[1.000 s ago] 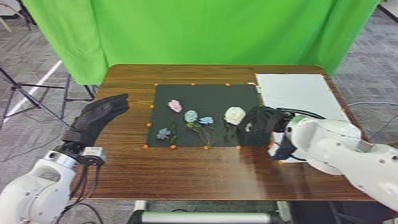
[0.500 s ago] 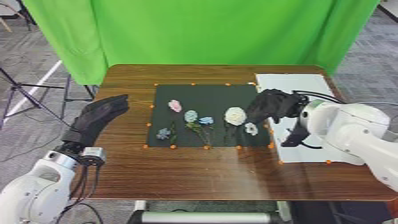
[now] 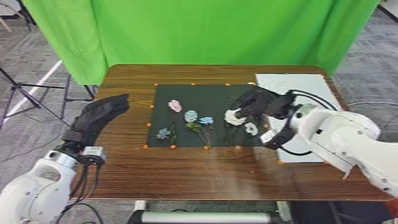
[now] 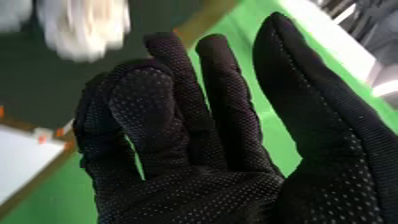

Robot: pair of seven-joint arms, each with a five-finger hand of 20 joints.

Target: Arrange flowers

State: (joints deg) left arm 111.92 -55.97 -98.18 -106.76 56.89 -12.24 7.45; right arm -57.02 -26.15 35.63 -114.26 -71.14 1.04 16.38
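Curtain (image 3: 213, 35) of bright green, the largest element we recorded, hung behind the brown wooden table (image 3: 187, 172). From the near edge we traced two white arms, the right arm (image 3: 360, 132) reaching over the table's right side and the left arm (image 3: 40, 185) lying along the left. Next in size we noted a dark mat (image 3: 213, 95) at the middle of the table and, just to its right, a white sheet (image 3: 293, 82), partly hidden by the right arm.

We found the left hand (image 3: 102, 112) left of the mat, apart from the flowers, open and empty, its fingers extended. The right hand (image 3: 258, 102) stood over the right part of the mat, just beside the large white flower (image 3: 234, 117); in the right wrist view, we observed this hand (image 4: 187, 185) open, holding nothing, its fingers loosely extended and its thumb well apart from them. We could not tell from the head view whether it touched the bloom.

On the mat we identified, left of the large white flower, a pale blue flower (image 3: 190, 116), a pink flower (image 3: 174, 105) farther left, and a blue flower (image 3: 206, 120) between pale blue and white. Smaller still, we marked a small white flower (image 3: 250, 129) near the right edge, a small grey-blue flower (image 3: 163, 133) near the left, and orange markers (image 3: 207, 147) along the border.
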